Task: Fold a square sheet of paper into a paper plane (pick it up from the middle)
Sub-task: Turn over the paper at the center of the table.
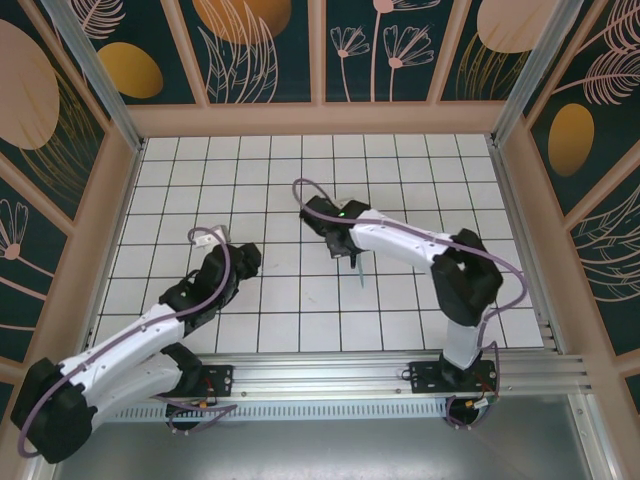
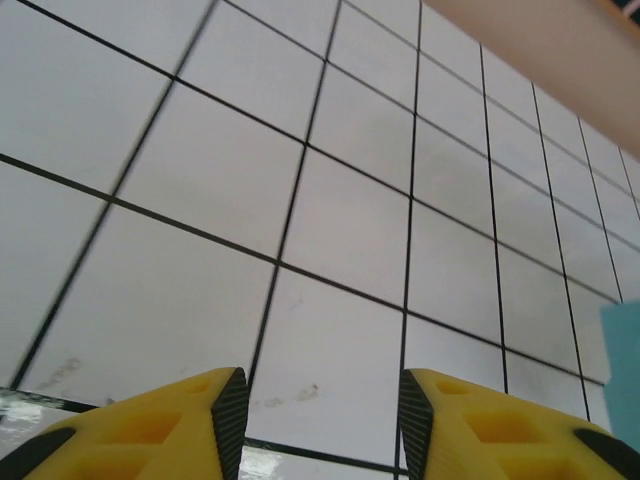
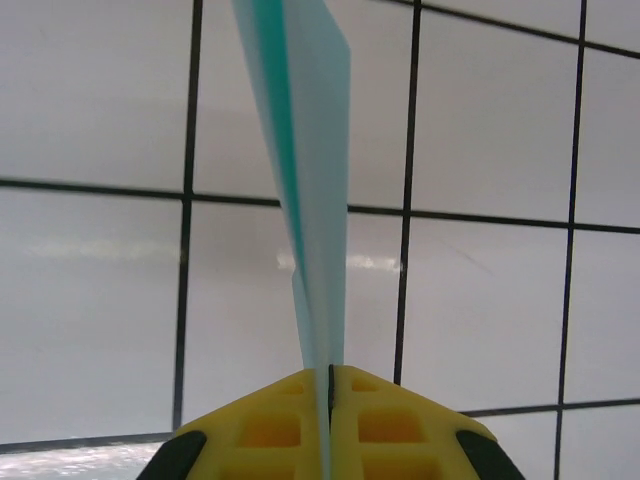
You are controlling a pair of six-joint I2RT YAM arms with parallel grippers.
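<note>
Left claw about half open: two yellow plastic fingers with black inner pads, well apart, tabletop showing in the gap. Ahead of claw, white tabletop with black grid lines, slightly blurred. Far right of claw, sliver of light turquoise-blue paper, cut by frame edge. Peach wall band beyond, upper right.

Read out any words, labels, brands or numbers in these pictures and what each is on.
None to read. The folded turquoise paper in the right gripper is blank, the tiled table carries only grid lines, and the walls carry leaf and flower patterns, no lettering.
</note>
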